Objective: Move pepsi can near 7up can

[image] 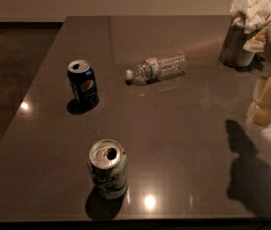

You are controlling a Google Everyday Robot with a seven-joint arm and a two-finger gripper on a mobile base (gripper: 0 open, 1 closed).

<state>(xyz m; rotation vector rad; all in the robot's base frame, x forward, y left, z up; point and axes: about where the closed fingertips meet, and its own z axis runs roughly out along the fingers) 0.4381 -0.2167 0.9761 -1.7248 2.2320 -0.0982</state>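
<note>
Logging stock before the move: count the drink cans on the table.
2. The pepsi can stands toward the left of the table; the 7up can stands near the front edge. The gripper hangs at the right edge, apart from both. None looks hidden.

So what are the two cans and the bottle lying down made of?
The pepsi can and 7up can look like thin metal: shiny silver tops. The bottle seems clear plastic, see-through and ribbed. The gripper, at the right edge above the table, looks like pale plastic, maybe.
</note>
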